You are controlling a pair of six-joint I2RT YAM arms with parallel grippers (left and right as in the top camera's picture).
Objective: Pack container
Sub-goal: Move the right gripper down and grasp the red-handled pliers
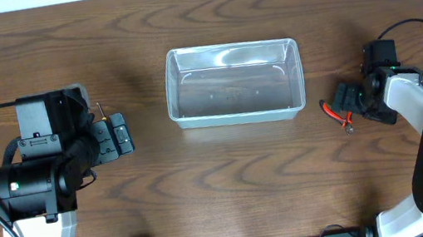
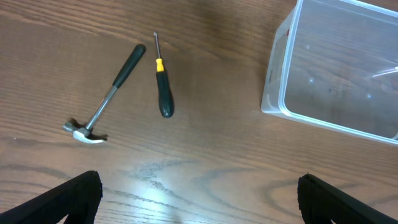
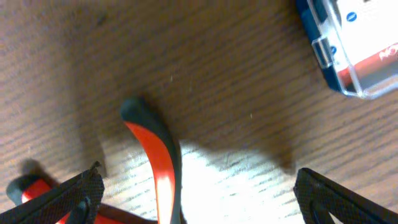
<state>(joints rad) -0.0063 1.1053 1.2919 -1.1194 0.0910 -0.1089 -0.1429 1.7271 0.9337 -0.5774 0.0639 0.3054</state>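
Packing not begun: the container point(image 1: 228, 46) lies empty on the desk point(image 1: 230, 183).
Right of it, the right hand point(image 3: 198, 190) gapes over red-handled pliers point(image 3: 158, 155) — the next move likely calls for lowering and closing on them. Left of it, the left hand point(image 2: 199, 186) hovers open above a hammer point(image 2: 106, 93) and a screwdriver point(image 2: 163, 87).

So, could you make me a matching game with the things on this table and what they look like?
Things:
1. hammer
2. screwdriver
3. container
4. pliers

Looks:
a. red and black handles
b. clear plastic, nothing inside
c. black grip, metal head
d. black handle with a yellow band

Pairs: 1-c, 2-d, 3-b, 4-a
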